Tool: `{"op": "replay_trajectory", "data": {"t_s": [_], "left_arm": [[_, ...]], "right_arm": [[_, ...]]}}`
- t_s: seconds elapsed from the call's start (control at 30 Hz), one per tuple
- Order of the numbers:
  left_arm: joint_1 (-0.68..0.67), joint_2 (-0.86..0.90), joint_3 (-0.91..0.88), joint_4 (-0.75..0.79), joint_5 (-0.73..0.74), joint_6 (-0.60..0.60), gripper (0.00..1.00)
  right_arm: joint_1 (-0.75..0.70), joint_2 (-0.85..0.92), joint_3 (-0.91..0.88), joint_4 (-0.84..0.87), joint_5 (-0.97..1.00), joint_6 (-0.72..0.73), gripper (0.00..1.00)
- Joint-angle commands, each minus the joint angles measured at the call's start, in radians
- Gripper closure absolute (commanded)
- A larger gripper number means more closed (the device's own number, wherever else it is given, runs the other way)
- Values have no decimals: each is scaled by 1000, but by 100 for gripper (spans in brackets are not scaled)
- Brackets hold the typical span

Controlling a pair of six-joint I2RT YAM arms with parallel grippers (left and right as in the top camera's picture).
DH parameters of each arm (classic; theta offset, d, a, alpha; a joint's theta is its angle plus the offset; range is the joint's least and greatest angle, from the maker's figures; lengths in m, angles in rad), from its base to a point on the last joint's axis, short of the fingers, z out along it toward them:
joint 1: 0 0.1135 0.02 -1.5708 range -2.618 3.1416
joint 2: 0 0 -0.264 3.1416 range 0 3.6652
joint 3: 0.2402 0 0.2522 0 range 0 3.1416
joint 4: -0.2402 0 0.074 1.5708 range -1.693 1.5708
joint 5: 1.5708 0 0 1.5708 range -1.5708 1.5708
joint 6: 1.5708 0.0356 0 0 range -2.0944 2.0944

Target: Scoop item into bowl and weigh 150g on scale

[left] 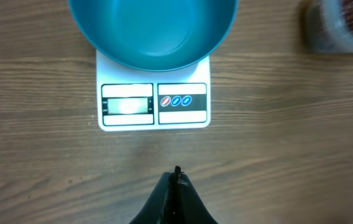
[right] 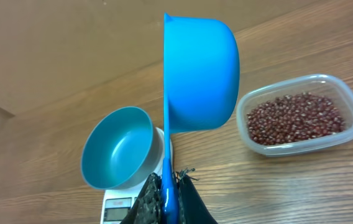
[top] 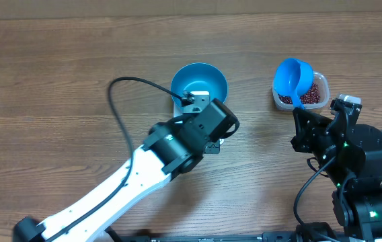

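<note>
The teal bowl [top: 200,82] [left: 151,31] [right: 117,146] stands on the white scale [left: 153,118] [right: 117,208] and its inside shows bare. The scale's display is pale and unreadable. My left gripper [left: 176,171] is shut on nothing, high over the wood just in front of the scale. The item, red-brown beans [top: 309,94] [right: 294,118], fills a clear tub [right: 350,99]. My right gripper [right: 169,177] is shut on the handle of a bright blue scoop [top: 293,75] [right: 201,74]. The scoop is turned on its side beside and above the tub, and no beans show in it.
The left arm [top: 177,144] reaches from the front left and covers the scale's near edge from above. A black cable [top: 120,101] loops over the table left of the bowl. The right arm's base [top: 362,168] stands at the front right.
</note>
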Motion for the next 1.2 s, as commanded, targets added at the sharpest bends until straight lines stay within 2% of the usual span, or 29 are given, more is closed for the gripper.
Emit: {"op": "replay_trajectory", "data": {"t_s": [0.0, 0.13, 0.43, 0.8, 1.03, 1.17], "left_arm": [[-2, 51, -74, 56, -46, 41, 96], [1, 57, -153, 168, -48, 102, 96], [12, 85, -273, 378, -50, 138, 96], [13, 252, -273, 469, -72, 167, 96], [14, 282, -273, 510, -163, 171, 96], [18, 297, -273, 526, -161, 185, 96]], "right_arm": [[-5, -5, 37, 8, 52, -29, 96], [-13, -4, 37, 7, 67, -42, 96], [-78, -4, 37, 7, 63, -42, 96], [-88, -4, 37, 13, 64, -46, 96], [-88, -4, 37, 37, 64, -46, 96], [-88, -4, 37, 37, 64, -46, 96]]}}
